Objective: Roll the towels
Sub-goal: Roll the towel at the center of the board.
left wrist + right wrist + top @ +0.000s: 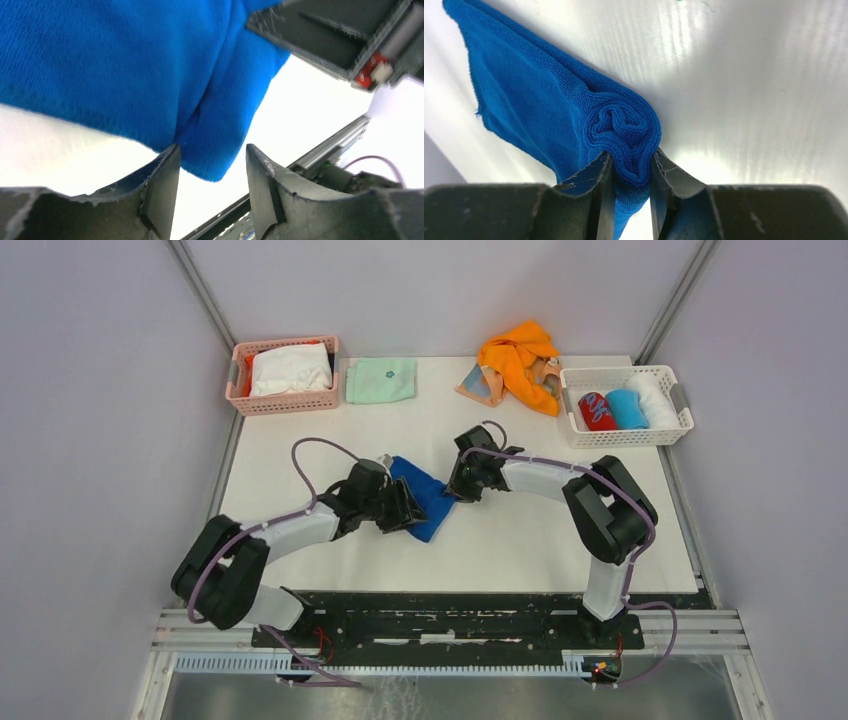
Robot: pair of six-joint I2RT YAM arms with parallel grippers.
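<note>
1. White tabletop (560, 540), grey walls (100, 390); blue towel (432, 505) lies mid-tabletop btw my two arms.
2. My right end effector (631, 170): pinched narrow on the towel's rolled end.
3. My left end effector (212, 160): jaws part-open, loose corner btw them, not clamped.
4. Step, I reckon: rolling blue, only just begun.
5. Next: left must grip the towel's near right edge, beside right, w/o loosening the roll.
</note>
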